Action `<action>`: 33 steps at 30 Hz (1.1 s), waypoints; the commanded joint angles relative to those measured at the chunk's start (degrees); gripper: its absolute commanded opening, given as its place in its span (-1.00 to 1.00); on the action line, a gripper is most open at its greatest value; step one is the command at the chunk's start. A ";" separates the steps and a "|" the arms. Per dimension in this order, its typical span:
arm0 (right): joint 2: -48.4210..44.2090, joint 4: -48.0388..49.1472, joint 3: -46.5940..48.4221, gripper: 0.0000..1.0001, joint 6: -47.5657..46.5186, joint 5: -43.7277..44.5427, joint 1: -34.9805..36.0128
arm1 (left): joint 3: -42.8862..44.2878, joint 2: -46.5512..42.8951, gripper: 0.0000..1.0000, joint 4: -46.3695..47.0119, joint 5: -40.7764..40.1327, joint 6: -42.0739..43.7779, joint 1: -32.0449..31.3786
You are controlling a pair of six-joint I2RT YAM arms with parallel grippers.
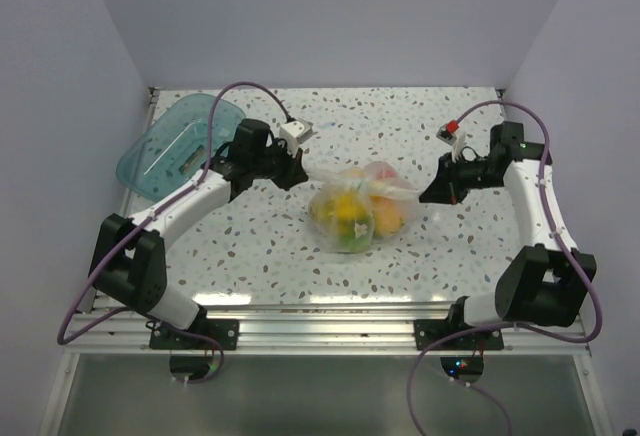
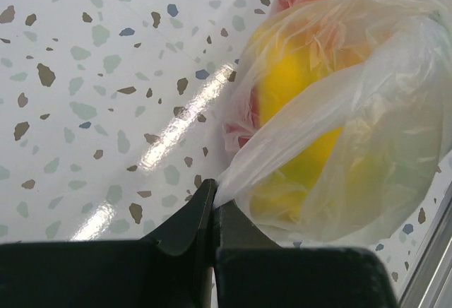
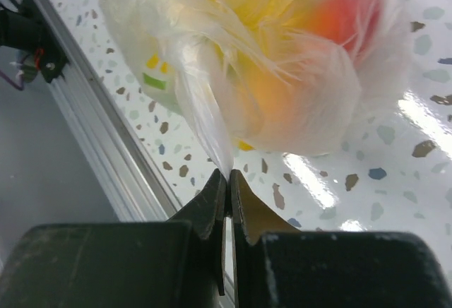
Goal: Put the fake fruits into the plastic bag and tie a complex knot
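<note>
The clear plastic bag (image 1: 355, 206) sits at the middle of the speckled table, bulging with the fake fruits (image 1: 345, 218): yellow, orange, red and green shapes show through it. My left gripper (image 1: 298, 174) is shut on a stretched handle of the bag at its left; in the left wrist view that pinched strip (image 2: 296, 135) runs from the left gripper (image 2: 214, 196) across the yellow fruit (image 2: 296, 89). On the bag's right side, my right gripper (image 1: 432, 192) is shut on the other handle, and the right wrist view shows the strip (image 3: 205, 121) leading up from the right gripper (image 3: 228, 175).
A teal translucent tray (image 1: 172, 144) lies at the back left, beside the left arm. The table's metal front rail (image 3: 92, 117) runs to the left of the bag in the right wrist view. White walls enclose the table on three sides.
</note>
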 commanded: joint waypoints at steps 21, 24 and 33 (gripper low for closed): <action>-3.56 25.65 -13.67 -1.00 4.09 40.81 -4.59 | -8.64 -1.27 -1.00 1.33 -25.39 6.86 12.29; -3.56 26.62 -14.20 -1.00 3.30 41.34 -5.03 | -9.17 -1.09 -1.00 1.51 -24.16 7.56 12.82; -5.75 25.22 -8.95 -1.00 4.53 40.82 -5.12 | -6.54 -4.94 -1.00 -0.77 -17.60 8.62 12.82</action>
